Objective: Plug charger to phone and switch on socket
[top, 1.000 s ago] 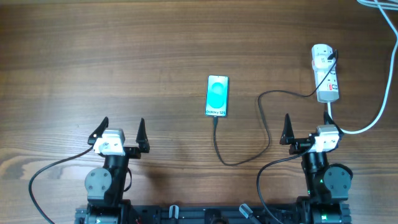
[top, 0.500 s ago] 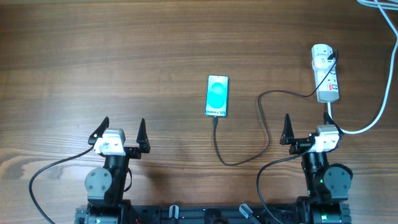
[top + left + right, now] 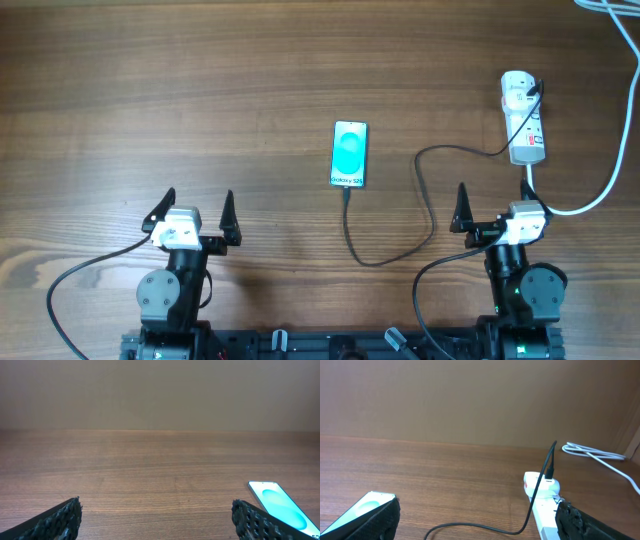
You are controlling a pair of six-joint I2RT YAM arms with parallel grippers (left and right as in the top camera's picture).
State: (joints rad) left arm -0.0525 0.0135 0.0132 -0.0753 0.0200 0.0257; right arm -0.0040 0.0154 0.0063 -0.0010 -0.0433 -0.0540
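Note:
The phone (image 3: 349, 153) lies flat mid-table with its cyan screen up. It also shows at the right edge of the left wrist view (image 3: 277, 510) and at the lower left of the right wrist view (image 3: 362, 507). The charger (image 3: 430, 215), a thin black cable, runs from the white adapter on the socket (image 3: 525, 125) in a loop to the phone's near end. Its tip touches that end; I cannot tell whether it is seated. My left gripper (image 3: 198, 197) is open near the front left. My right gripper (image 3: 495, 195) is open in front of the socket (image 3: 545, 505), holding nothing.
A thick white lead (image 3: 610, 190) curves from the socket's near end along the right table edge to the back right corner (image 3: 600, 455). The arms' own black cables trail off the front edge.

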